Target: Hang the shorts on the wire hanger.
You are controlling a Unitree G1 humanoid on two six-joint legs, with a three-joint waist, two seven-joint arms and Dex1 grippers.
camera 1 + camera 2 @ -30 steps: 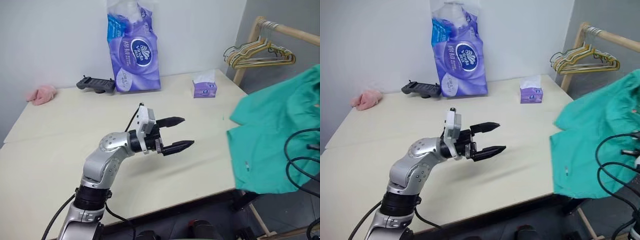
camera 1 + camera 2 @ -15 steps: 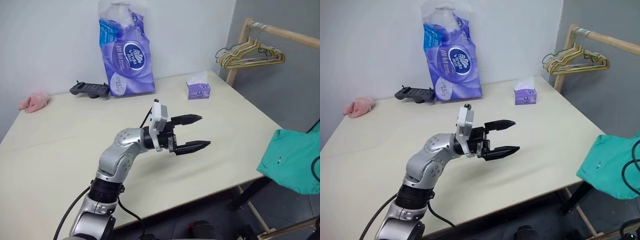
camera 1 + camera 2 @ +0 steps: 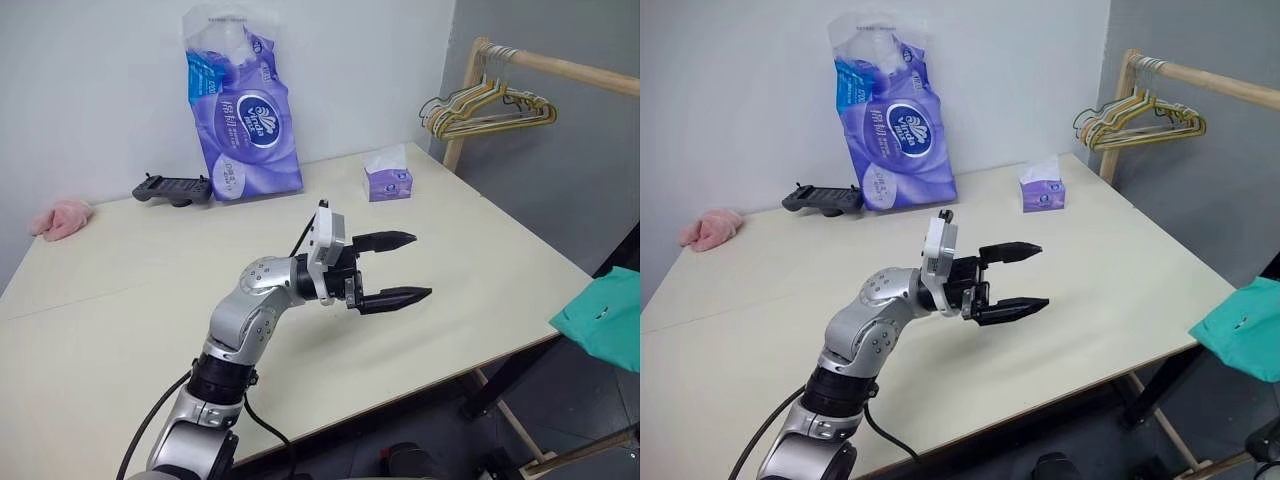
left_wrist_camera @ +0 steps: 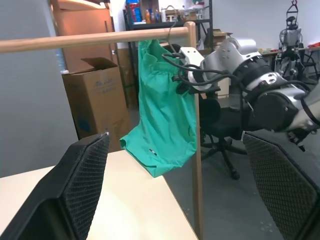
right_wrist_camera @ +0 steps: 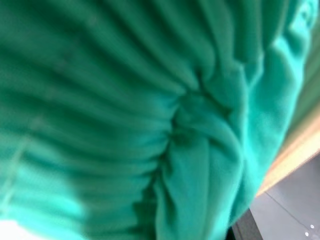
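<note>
Step in hand: the right pincer (image 4: 182, 75) carries the shorts (image 4: 162, 110) toward the rail; best done by lifting them clear of the desk (image 3: 480, 230) edge and bringing them level with a hanger.
Right pincer: clenched on the shorts' bunched top.
Shorts: hanging free below that pincer, off the desk's right edge, beside the wooden rail (image 4: 95, 40).
Left pincer (image 3: 400, 268): released, over the desk, well apart from the shorts.
Hangers (image 3: 485, 105): a bunch on the rail; which one is meant, cannot tell.

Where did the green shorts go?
The shorts are off the table, hanging in the air past its right edge, bunched in the right gripper next to the wooden rail.
</note>
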